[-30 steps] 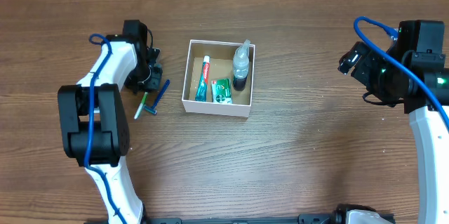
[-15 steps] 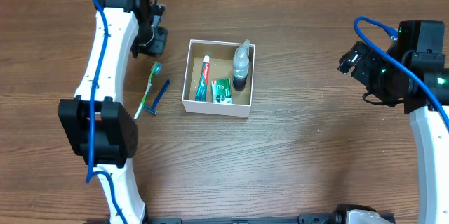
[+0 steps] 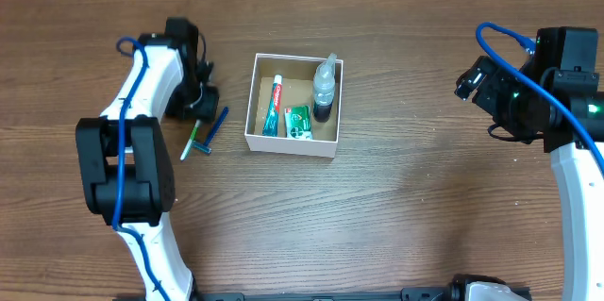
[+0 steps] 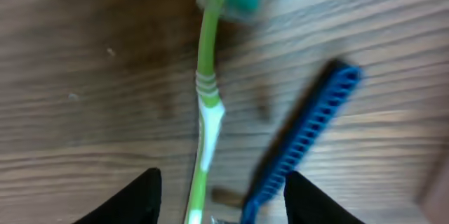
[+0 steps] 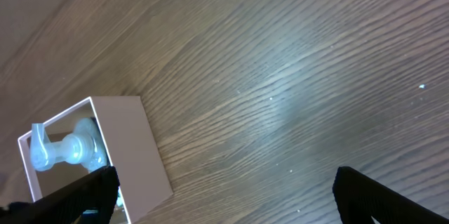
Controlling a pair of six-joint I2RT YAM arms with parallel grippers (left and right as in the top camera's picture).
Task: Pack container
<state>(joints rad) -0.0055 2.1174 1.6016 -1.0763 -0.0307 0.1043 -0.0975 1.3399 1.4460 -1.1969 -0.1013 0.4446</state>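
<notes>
The container [image 3: 253,93] is a square cardboard box with white walls and a brown inside, at the table's middle. In it lie a toothpaste tube [image 3: 273,105], a green packet [image 3: 299,122] and a clear bottle [image 3: 325,84]. A green toothbrush [image 3: 195,137] and a blue-handled razor [image 3: 216,127] lie on the table left of it. My left gripper [image 3: 198,108] is open, low over the toothbrush [image 4: 206,90], with the razor handle [image 4: 305,136] also between the fingers [image 4: 224,206]. My right gripper [image 3: 469,84] is open and empty, far right of the container [image 5: 137,150].
The wooden table [image 3: 406,197] spreads around the box. The left arm's base column [image 3: 127,174] stands front left of the toothbrush. The right arm [image 3: 566,112] is at the right edge. The bottle [image 5: 66,150] shows over the box wall in the right wrist view.
My left arm swung up toward the table's far edge, then came back down over the toothbrush. The toothbrush and razor stay put. The right arm has not moved.
</notes>
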